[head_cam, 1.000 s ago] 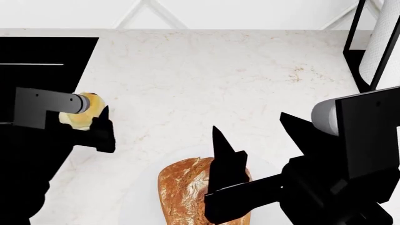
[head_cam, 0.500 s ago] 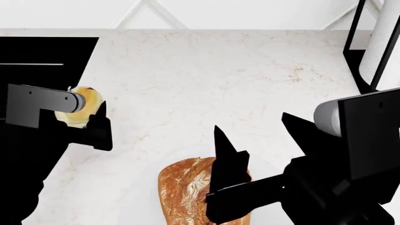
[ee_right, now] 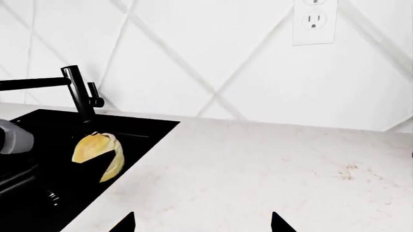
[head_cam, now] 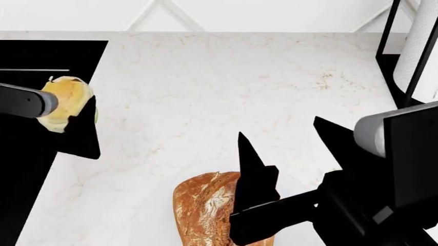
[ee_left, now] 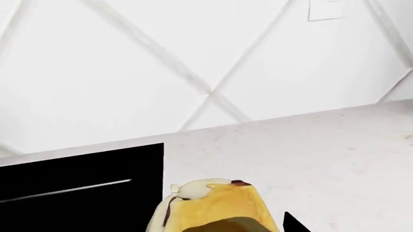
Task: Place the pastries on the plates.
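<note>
Head view: left gripper has its fingers clamped on the bun, held in the air over the bench edge where it meets the black sink. Right wrist view confirms it: bun hangs clear of the surface, beside the tap.

Right gripper has fingers spread, nothing between them, near tip over the loaf. Loaf sits low centre on a pale plate, hard to pick out against the marble. Long axis runs roughly toward and away from the robot. Looks placed already.

Key relation: bun is with the left arm, far left. The only plate I can see lies down and right of it, and it's taken by the loaf. Second plate not in any view, so I can't say which way the bun needs to go. Bench between the arms is bare marble. Paper towel roll far right.
</note>
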Controlling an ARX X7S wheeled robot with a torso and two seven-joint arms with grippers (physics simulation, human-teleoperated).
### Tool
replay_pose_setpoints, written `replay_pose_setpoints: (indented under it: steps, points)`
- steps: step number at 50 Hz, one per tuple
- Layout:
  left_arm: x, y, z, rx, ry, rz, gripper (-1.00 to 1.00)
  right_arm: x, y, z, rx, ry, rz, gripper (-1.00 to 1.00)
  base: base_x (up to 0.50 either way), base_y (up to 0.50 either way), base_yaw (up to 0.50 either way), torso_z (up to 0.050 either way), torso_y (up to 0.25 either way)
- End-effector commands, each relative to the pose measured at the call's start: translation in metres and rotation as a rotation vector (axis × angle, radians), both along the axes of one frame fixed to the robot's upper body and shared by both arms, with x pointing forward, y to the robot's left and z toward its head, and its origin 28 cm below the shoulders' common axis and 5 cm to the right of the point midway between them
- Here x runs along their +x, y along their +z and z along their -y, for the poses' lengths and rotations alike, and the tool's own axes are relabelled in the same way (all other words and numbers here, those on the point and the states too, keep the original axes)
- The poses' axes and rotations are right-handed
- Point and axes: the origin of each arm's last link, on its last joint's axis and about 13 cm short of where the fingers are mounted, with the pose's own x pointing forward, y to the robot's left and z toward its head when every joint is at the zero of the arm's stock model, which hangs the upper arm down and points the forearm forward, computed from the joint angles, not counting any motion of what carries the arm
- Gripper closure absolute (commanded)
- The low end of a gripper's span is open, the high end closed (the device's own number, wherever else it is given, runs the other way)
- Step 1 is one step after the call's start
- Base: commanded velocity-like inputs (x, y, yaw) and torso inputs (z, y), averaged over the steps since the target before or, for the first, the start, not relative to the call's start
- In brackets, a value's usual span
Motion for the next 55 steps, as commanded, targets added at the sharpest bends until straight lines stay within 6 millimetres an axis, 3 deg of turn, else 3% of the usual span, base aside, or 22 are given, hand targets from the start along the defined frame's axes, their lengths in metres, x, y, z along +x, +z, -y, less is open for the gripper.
replay_pose_setpoints:
  steps: [1, 10, 32, 55]
  points:
    - [-0.023, 0.015, -0.01, -0.012, -0.035, 0.027, 1.0, 0.001, -0.003, 0.001, -0.001, -0.008, 0.019, -1.0, 0.0, 0.0, 0.0, 0.0, 0.0]
    - [-0.029, 0.017, -0.012, 0.016, -0.036, 0.023, 1.0, -0.001, -0.002, 0.001, -0.004, -0.016, 0.013, -1.0, -0.02, 0.0, 0.0, 0.0, 0.0]
    - [-0.031, 0.018, -0.017, -0.006, -0.016, 0.033, 1.0, -0.003, -0.003, 0.001, -0.017, -0.014, 0.025, -1.0, -0.35, 0.02, 0.0, 0.0, 0.0]
    - [-0.033, 0.018, -0.02, -0.004, -0.005, 0.033, 1.0, -0.001, -0.006, 0.001, -0.025, -0.014, 0.03, -1.0, 0.0, 0.45, 0.0, 0.0, 0.0]
